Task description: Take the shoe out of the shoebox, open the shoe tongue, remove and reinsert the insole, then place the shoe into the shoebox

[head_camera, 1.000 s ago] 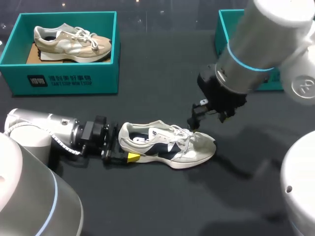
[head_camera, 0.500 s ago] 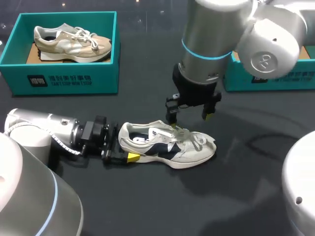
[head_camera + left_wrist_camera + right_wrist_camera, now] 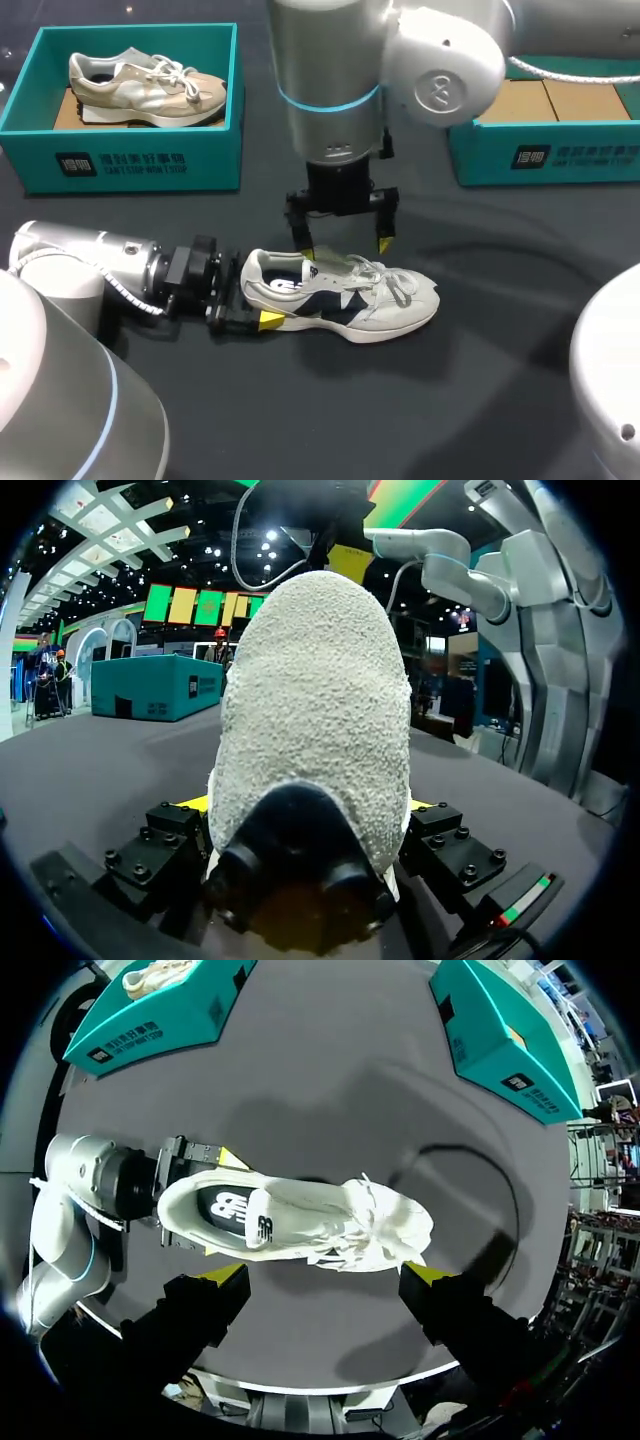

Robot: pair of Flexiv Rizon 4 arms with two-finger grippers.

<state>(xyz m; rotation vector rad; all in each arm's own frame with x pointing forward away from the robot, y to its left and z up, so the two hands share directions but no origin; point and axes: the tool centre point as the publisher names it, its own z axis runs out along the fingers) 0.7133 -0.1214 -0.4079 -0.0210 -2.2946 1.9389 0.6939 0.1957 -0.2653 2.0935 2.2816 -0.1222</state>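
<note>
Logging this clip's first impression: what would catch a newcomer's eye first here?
A white and navy sneaker lies on its sole mid-table, its heel clamped by the left end effector. The right end effector hovers open just above it. At the far left, a teal cardboard shoebox holds a beige sneaker.

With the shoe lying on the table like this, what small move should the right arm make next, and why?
Probably lower the right gripper onto the tongue and close on it. That gripper hangs open above the shoe, touching nothing, while the left gripper is shut on the heel and steadies the shoe, so the tongue could be pulled open.
</note>
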